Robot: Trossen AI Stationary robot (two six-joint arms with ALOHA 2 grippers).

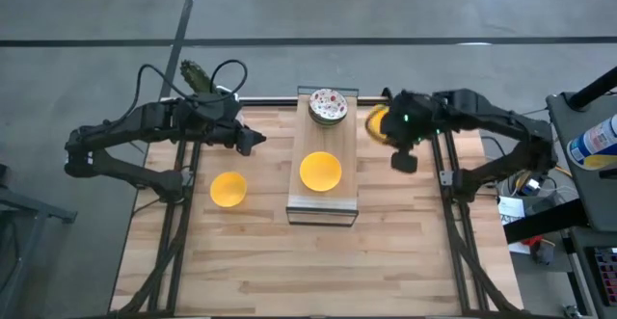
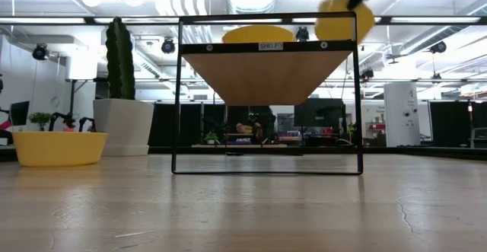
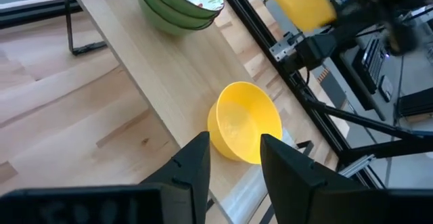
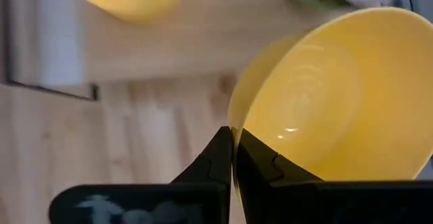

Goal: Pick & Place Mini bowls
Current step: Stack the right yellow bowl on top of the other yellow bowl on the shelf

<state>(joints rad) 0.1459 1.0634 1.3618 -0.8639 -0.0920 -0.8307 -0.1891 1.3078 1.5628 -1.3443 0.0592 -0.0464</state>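
A yellow mini bowl (image 1: 374, 121) hangs in my right gripper (image 1: 388, 132) beside the right far corner of the wooden shelf (image 1: 323, 203), at shelf-top height in the low view (image 2: 344, 20). A second yellow bowl (image 1: 320, 172) sits on the shelf top. A stack of floral bowls (image 1: 328, 106) stands at the shelf's far end. A third yellow bowl (image 1: 228, 189) rests on the table left of the shelf. My left gripper (image 1: 257, 144) hovers open in the air between that bowl and the shelf, touching nothing. My right gripper (image 4: 232, 141) pinches the yellow bowl by its rim (image 4: 238, 119), one finger on the inner wall and one on the outer. The bowl is lifted clear and tipped on its side, its hollow turned toward the wrist camera.
A white planter with a green cactus (image 1: 198, 76) stands at the table's far left edge, behind my left arm. The shelf's black wire frame (image 2: 176, 100) rises from the table's middle. Bare wood lies along the near half of the table (image 1: 318, 271).
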